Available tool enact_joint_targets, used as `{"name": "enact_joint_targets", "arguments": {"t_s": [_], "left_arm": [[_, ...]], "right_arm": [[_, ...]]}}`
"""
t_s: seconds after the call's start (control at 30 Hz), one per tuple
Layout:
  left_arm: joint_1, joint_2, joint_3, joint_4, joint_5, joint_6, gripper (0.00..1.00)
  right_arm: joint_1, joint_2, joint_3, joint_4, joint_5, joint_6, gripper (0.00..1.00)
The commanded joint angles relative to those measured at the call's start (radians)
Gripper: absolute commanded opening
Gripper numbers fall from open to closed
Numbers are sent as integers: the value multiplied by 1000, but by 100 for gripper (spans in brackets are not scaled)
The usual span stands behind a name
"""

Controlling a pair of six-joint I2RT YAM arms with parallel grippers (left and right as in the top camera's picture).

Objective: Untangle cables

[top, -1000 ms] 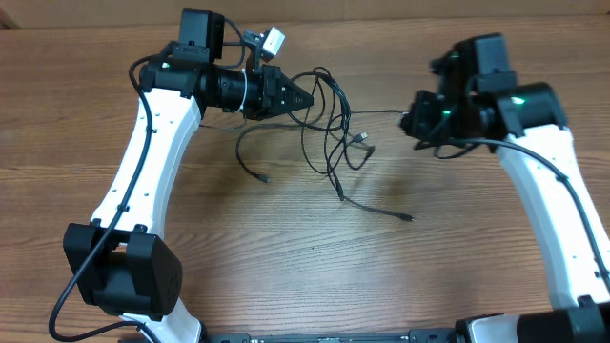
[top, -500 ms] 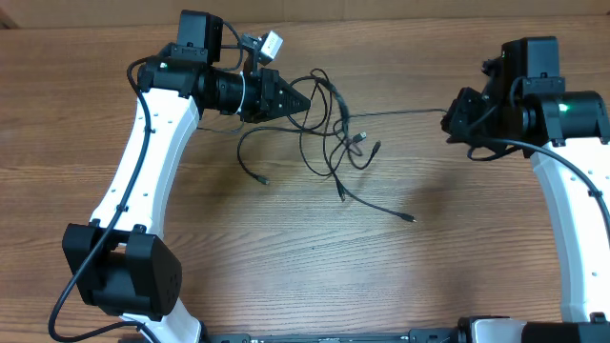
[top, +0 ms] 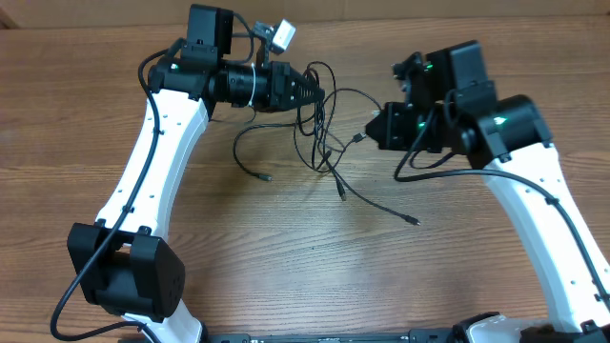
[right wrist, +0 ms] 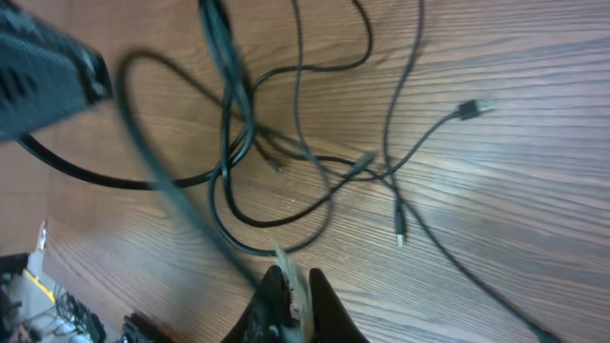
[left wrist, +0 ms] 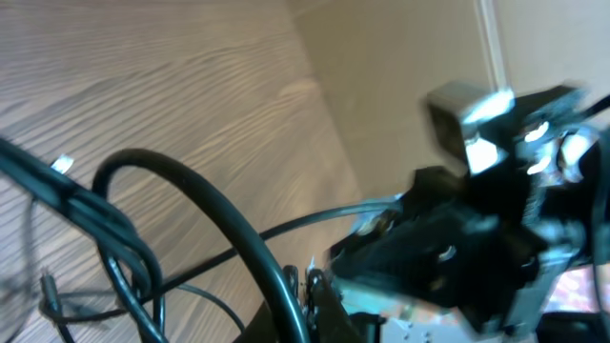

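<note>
The right pincer (right wrist: 291,286) is brought back to the cables (top: 329,157); it and the left pincer (top: 317,94) are pinched on strands. Limp, light cords, likely best gripped near plugs.

Blur smeared the thin black cables (left wrist: 219,214) in the left wrist view; the bottom edge cropped the black right gripper (right wrist: 292,288).

The left arm (top: 157,162) rises from the near left, its claw (top: 313,95) pointing right. The right arm (top: 534,191) bends inward, its claw (top: 379,127) pointing left. Both claws are pinched on the cables (top: 327,157).
</note>
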Motion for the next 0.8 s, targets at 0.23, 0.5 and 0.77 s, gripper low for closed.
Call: {"name": "enact_joint_targets", "arguments": {"t_s": [0.23,0.5,0.77], "left_arm": [[-1,-36,15,107,158,-194,4],[0,-36,15,172,202,-261,4],[-1,-36,15,175,221,-278,4]], "right_arm": [[57,53,4,35,-5,36,95],[57,69,-5,1,24,136,88],[58,79,-20,29,83,343,79]]}}
